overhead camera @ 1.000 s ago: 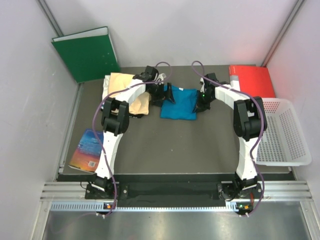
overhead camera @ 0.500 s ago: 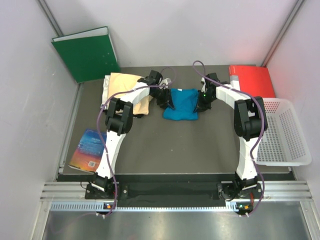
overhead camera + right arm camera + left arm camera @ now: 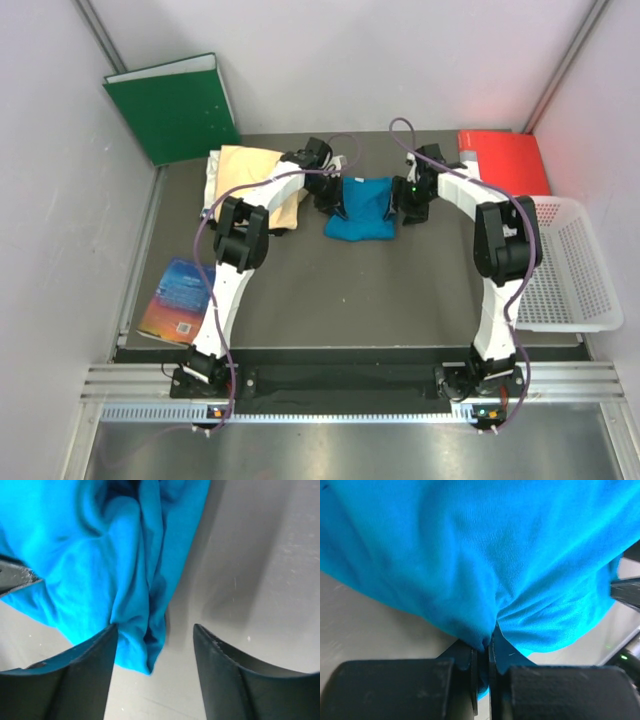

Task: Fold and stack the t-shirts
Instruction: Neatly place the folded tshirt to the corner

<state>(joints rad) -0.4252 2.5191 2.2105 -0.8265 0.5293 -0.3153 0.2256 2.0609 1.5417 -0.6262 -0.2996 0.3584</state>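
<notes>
Top external view: the teal-blue t-shirt (image 3: 362,208) lay bunched in a compact bundle at the far middle of the dark table (image 3: 350,290), between the two grippers. The left gripper (image 3: 328,195) sat at the bundle's left edge and the right gripper (image 3: 410,200) at its right edge. The pale yellow-orange t-shirt (image 3: 243,176) lay at the far left of the table, with the left arm crossing over its right side; whether it touched the teal one could not be told. Left wrist view: the left gripper (image 3: 484,655) was clamped on a fold of the teal-blue t-shirt (image 3: 485,555), the cloth puckering at the pinch. Right wrist view: the right gripper (image 3: 155,628) stood apart, holding nothing; a wrinkled edge of the teal-blue t-shirt (image 3: 100,565) lay between its fingers, against the left one. Surroundings: a green binder (image 3: 175,105) leaned at the far left wall, a red folder (image 3: 505,160) lay far right, a white basket (image 3: 565,265) at the right edge, and a book (image 3: 178,298) at the left edge.
</notes>
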